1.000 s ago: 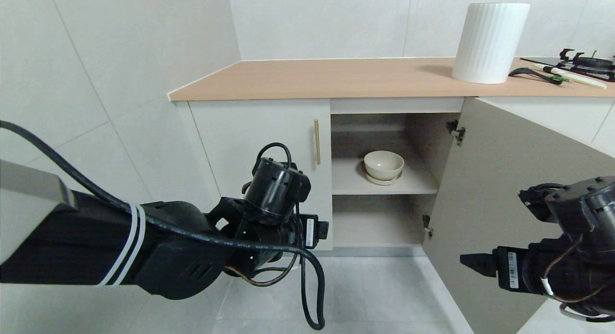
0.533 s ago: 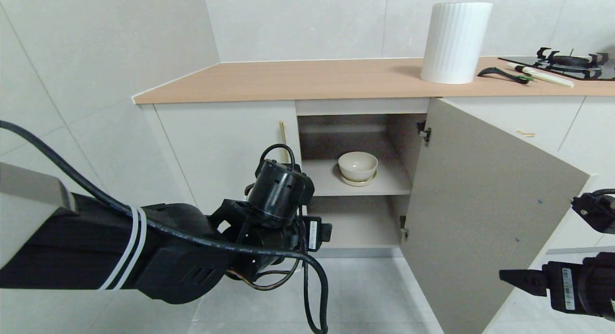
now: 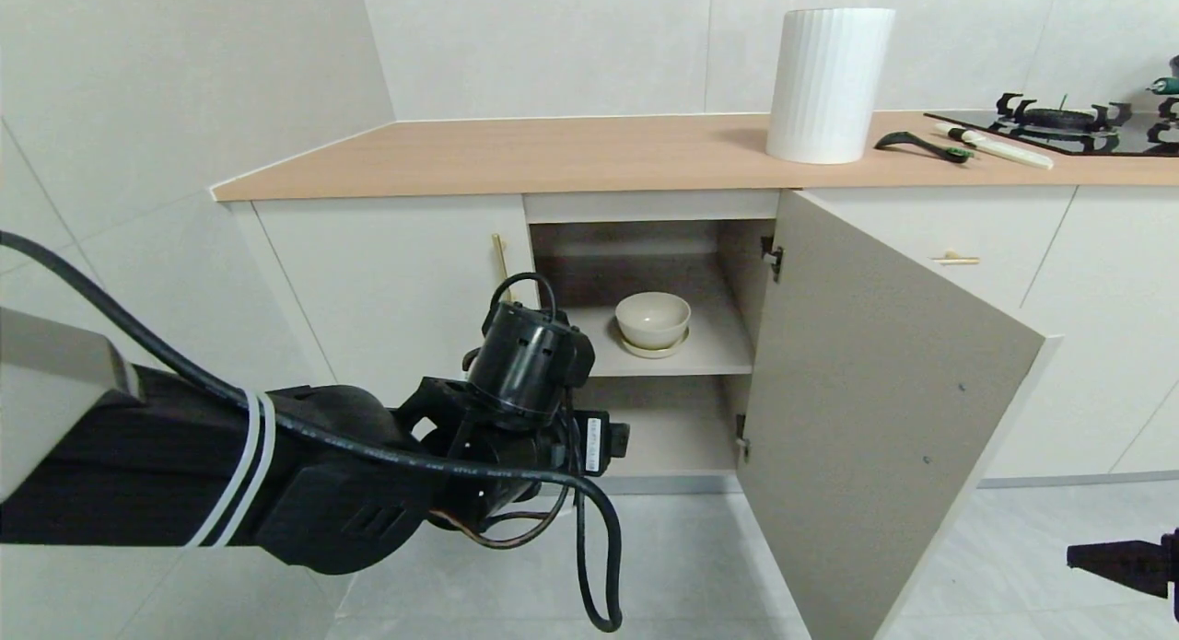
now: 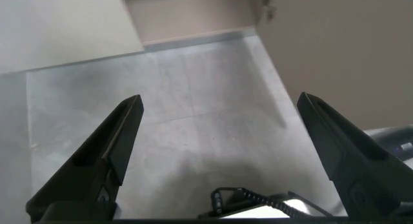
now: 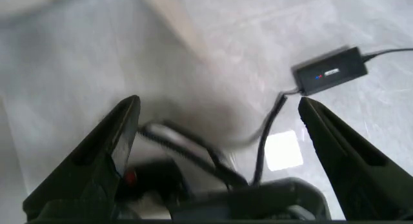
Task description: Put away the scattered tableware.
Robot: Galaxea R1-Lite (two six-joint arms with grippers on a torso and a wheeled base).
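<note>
A cream bowl (image 3: pixel 652 318) sits on a small plate (image 3: pixel 650 349) on the middle shelf of the open cabinet (image 3: pixel 645 244). On the wooden counter (image 3: pixel 553 152), a black spoon (image 3: pixel 916 144) and a pale stick-like utensil (image 3: pixel 999 148) lie beside the stove. My left arm's wrist (image 3: pixel 525 373) hangs low in front of the cabinet. The left gripper (image 4: pixel 219 153) is open over bare floor tiles. My right gripper (image 5: pixel 216 153) is open too, above the floor, and one fingertip (image 3: pixel 1114 560) shows at the lower right, clear of the door.
The cabinet door (image 3: pixel 866 401) stands wide open, swung out to the right. A tall white ribbed cylinder (image 3: pixel 827 83) stands on the counter and a gas stove (image 3: pixel 1059 122) is at the far right. A black power adapter (image 5: pixel 329 70) with its cable lies on the floor.
The head view has swung to the right, so the cabinet sits further left in the picture. My right arm has drawn back from the door toward the lower right edge. The left arm moved to the right along the cabinet.
</note>
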